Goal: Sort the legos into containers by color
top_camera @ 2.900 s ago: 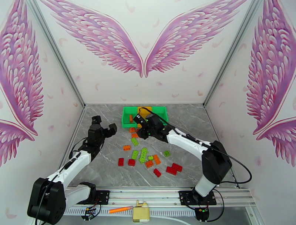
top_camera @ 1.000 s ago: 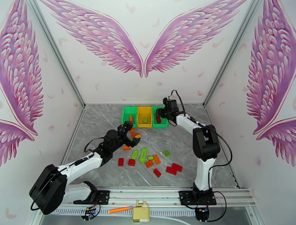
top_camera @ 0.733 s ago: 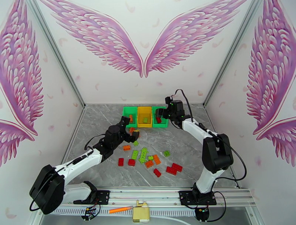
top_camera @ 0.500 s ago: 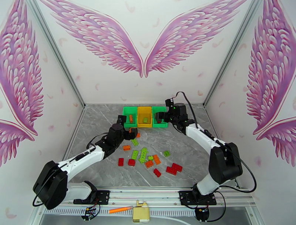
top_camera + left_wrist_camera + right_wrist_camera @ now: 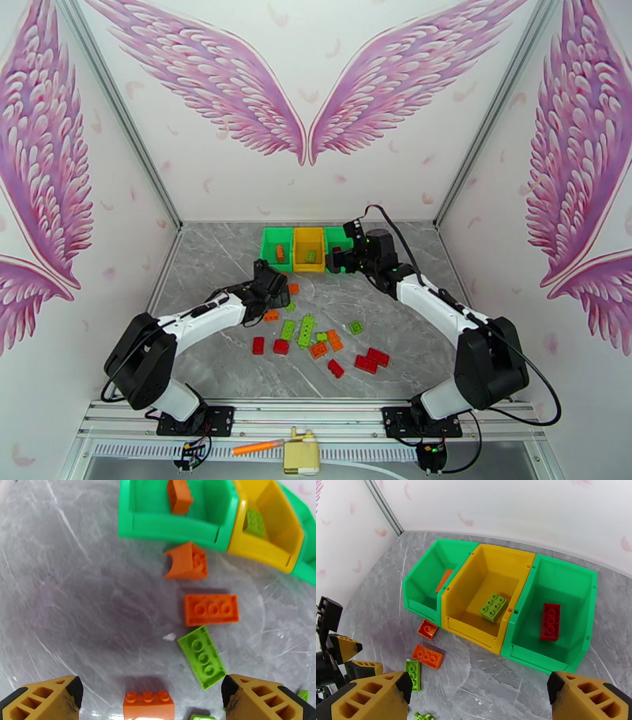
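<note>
The containers stand in a joined row at the back. The left green bin (image 5: 420,598) holds an orange brick (image 5: 179,495). A light green brick (image 5: 493,607) lies in the yellow bin (image 5: 474,632), and a red brick (image 5: 550,621) in the right green bin (image 5: 547,663). Loose legos lie in front of them, among them a tipped orange one (image 5: 187,561), a flat orange one (image 5: 211,609) and a green one (image 5: 202,656). My left gripper (image 5: 152,695) hangs open low over an orange brick (image 5: 148,705). My right gripper (image 5: 482,701) is open and empty, above the table in front of the bins.
More red, orange and green bricks are scattered mid-table (image 5: 335,340), with red ones (image 5: 371,360) nearest the front right. An orange pen-like stick (image 5: 257,448) and a beige device (image 5: 301,455) sit on the front rail. Walls close in the table on three sides.
My right gripper has opened wide and drawn back from the right green bin, where a red brick lies. The left arm has lowered over the orange bricks.
</note>
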